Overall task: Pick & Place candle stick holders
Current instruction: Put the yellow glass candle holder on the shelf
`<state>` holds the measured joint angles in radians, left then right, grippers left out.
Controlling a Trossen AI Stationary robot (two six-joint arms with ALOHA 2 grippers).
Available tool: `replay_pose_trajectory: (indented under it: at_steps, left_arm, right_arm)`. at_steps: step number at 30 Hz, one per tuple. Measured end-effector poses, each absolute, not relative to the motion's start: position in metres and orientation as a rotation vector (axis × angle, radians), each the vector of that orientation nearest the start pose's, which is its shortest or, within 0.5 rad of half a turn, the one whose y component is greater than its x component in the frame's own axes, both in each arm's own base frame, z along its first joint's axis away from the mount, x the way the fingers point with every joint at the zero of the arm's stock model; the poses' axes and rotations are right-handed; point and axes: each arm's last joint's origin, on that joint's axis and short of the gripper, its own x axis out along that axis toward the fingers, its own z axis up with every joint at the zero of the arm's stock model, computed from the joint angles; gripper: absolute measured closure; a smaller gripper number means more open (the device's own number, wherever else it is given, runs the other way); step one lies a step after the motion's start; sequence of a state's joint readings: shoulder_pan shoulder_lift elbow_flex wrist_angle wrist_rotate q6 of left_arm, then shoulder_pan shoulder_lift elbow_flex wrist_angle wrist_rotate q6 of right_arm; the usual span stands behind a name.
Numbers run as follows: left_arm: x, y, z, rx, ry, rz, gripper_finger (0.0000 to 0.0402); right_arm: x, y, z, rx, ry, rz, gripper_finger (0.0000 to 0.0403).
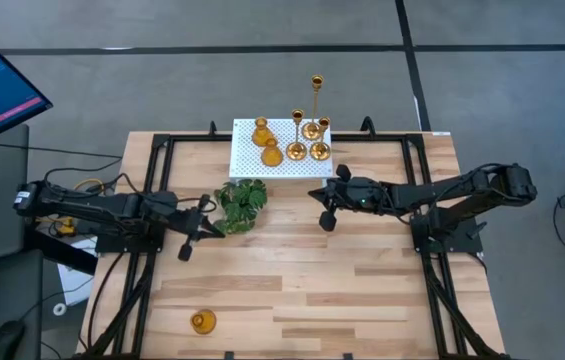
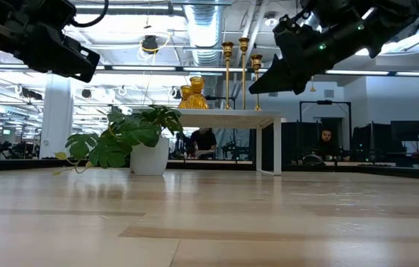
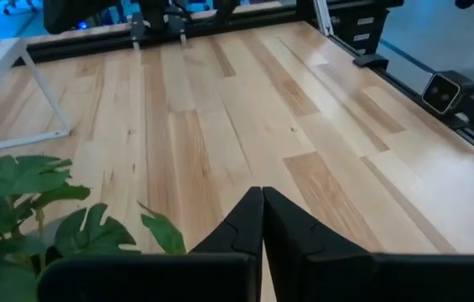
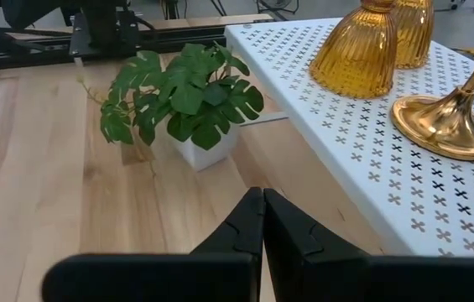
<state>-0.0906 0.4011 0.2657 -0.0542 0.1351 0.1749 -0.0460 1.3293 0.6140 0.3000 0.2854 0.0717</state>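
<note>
Several shiny gold and amber candle stick holders stand on the white perforated platform [image 1: 247, 160] at the table's far middle. Two are squat amber ones [image 4: 358, 50] and the others are tall gold ones on round bases [image 4: 446, 122]; they also show in the low view [image 2: 228, 74]. One more amber holder [image 1: 202, 321] stands alone on the table near its near left corner. My right gripper [image 1: 315, 194] is shut and empty, above the table just near of the platform. My left gripper [image 1: 215, 232] is shut and empty, beside the plant.
A green leafy plant in a white pot [image 1: 243, 204] stands between the two grippers, near the platform's left leg [image 2: 131, 137]. Black frame rails run along the table's left and right sides [image 1: 142, 260]. Bare wood lies across the table's near half.
</note>
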Motion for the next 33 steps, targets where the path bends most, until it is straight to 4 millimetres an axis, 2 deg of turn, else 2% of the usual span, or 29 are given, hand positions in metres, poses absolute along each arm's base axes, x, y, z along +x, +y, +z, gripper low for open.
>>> replay_pose_trajectory:
  at_steps: [3,9,16,25,33]
  left_arm:
    - [0.122,-0.016,0.218,0.169,0.139,-0.257,0.0394]
    - [0.12,-0.028,0.227,0.158,0.023,-0.499,0.0397]
    - [0.118,-0.041,0.234,0.041,0.04,-0.594,0.0398]
    - [0.122,-0.069,0.23,-0.031,0.164,-0.556,0.0399]
    - [0.116,-0.109,0.252,0.032,0.243,-0.579,0.0399]
  right_arm:
    - [0.268,-0.02,0.206,0.064,0.394,-0.35,0.0403]
    - [0.268,-0.019,0.206,0.191,0.372,-0.371,0.0403]
    - [0.269,-0.007,0.206,0.231,0.367,-0.338,0.0403]
    - [0.268,0.009,0.206,0.248,0.355,-0.342,0.0403]
    - [0.267,0.015,0.206,0.233,0.348,-0.362,0.0403]
